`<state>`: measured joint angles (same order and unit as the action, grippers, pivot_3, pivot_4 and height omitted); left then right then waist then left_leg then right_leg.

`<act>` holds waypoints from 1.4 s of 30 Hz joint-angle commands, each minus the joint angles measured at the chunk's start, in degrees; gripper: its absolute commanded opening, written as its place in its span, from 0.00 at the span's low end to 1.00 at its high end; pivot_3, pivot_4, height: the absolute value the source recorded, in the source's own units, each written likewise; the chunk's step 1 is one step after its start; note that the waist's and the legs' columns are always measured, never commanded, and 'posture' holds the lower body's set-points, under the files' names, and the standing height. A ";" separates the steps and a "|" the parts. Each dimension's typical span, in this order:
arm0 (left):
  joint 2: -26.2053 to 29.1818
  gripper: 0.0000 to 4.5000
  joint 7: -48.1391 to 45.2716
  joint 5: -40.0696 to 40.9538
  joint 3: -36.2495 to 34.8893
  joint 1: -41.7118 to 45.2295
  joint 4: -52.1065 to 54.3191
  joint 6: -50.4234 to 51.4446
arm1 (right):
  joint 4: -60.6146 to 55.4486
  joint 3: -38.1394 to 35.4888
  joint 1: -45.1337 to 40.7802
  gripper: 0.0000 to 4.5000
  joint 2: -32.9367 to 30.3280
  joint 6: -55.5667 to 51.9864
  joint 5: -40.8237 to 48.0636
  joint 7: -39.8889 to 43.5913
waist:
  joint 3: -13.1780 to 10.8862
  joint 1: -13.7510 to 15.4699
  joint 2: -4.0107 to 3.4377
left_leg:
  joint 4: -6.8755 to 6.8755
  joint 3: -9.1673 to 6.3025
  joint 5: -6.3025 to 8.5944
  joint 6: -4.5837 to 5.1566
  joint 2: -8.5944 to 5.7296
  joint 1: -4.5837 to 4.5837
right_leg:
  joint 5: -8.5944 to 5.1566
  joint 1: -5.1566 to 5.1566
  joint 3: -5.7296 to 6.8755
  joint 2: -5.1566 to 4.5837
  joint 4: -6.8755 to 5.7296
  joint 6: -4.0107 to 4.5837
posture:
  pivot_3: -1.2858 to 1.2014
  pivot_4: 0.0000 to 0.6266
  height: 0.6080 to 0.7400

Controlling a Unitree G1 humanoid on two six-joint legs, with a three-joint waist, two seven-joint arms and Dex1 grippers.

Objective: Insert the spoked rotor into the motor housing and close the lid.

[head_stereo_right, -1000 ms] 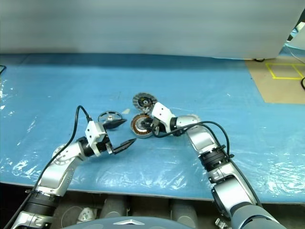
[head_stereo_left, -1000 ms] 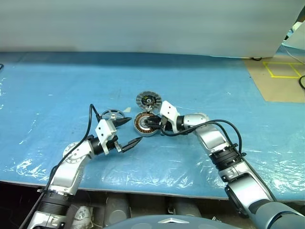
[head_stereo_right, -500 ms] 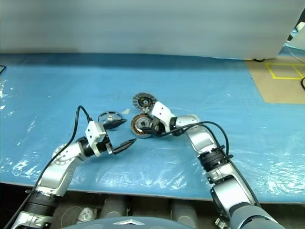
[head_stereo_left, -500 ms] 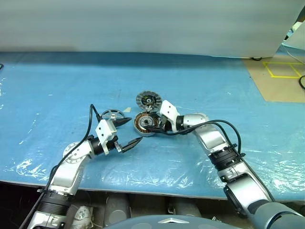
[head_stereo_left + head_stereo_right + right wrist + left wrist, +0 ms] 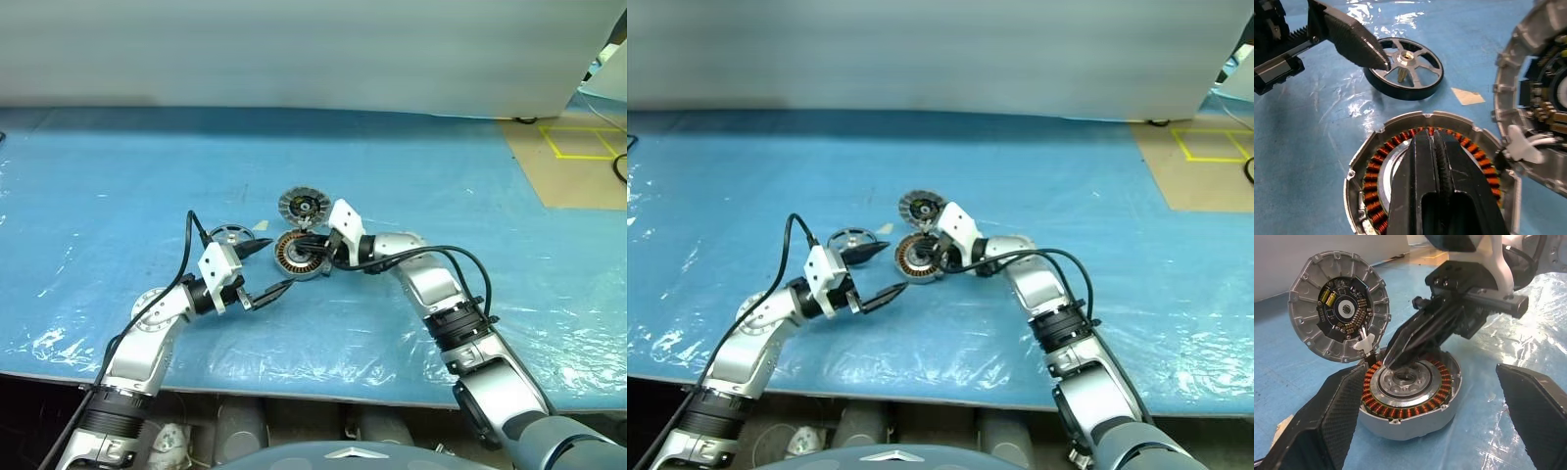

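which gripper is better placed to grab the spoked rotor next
Left, probably. The left gripper is open, one finger right beside the spoked rotor. The right gripper is shut, its tips over the motor housing.

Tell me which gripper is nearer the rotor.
Left. The left gripper straddles open space with one finger beside the rotor; the right gripper sits shut over the housing, farther off.
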<state>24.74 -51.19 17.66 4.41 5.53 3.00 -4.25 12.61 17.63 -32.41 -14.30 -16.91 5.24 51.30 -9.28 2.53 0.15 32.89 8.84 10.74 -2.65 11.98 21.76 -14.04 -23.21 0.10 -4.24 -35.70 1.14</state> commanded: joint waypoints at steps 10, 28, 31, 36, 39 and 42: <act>0.22 1.00 0.42 0.07 -0.46 -0.78 1.66 -0.34 | 3.38 2.68 1.86 0.01 0.40 4.07 -4.35 -2.92 | 0.00 0.01 0.00 | 0.02 0.00 0.00 -0.01 -0.01 -0.04 | 0.00 0.03 -0.02 -0.01 -0.01 0.00 | 0.52 0.24 1.00; 0.33 1.00 -0.03 -0.02 -0.23 -0.05 1.01 -0.16 | 1.05 -1.74 4.59 0.01 0.99 0.01 2.49 -1.12 | 0.02 0.03 0.01 | 0.02 0.01 0.01 0.00 0.01 -0.22 | 0.00 0.22 -0.03 -0.01 0.01 0.01 | 0.52 0.24 1.00; 0.68 1.00 -0.07 0.14 -0.68 0.09 1.00 0.02 | -1.18 -4.81 4.00 0.01 2.79 -2.80 7.19 -0.54 | 0.02 -0.08 0.01 | 0.02 0.01 0.01 0.00 0.01 -0.22 | 0.00 0.21 -0.05 -0.01 0.00 0.01 | 0.52 0.24 1.00; 1.72 1.00 0.99 1.96 -3.37 2.26 0.45 3.59 | -1.83 -5.51 2.59 0.01 2.08 -2.93 8.23 0.82 | 0.01 0.00 0.01 | 0.02 0.01 0.00 0.00 0.00 -0.11 | 0.00 0.11 -0.03 -0.01 0.02 0.01 | 0.52 0.24 1.00; 3.27 1.00 2.74 2.12 -5.76 4.75 -0.90 6.98 | -1.32 -5.48 2.19 0.01 1.53 -2.32 7.81 1.10 | 0.01 -0.01 0.01 | 0.01 0.01 0.00 -0.01 0.00 -0.11 | 0.00 0.09 -0.02 0.00 0.00 0.00 | 0.52 0.24 1.00; 4.90 1.00 3.97 2.63 -8.24 7.45 -2.81 9.80 | -1.19 -4.92 2.36 0.01 0.70 -1.46 6.95 1.36 | 0.01 -0.01 0.01 | 0.01 0.01 0.00 -0.01 -0.01 -0.09 | 0.00 0.09 -0.03 0.00 0.02 0.00 | 0.52 0.24 1.00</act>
<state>28.66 -47.72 19.14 -1.73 11.82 0.40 4.42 12.95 12.79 -29.23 -13.48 -19.70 12.13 52.33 -9.26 2.52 0.16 32.90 8.85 10.74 -2.66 11.96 21.67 -14.04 -23.12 0.07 -4.24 -35.67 1.14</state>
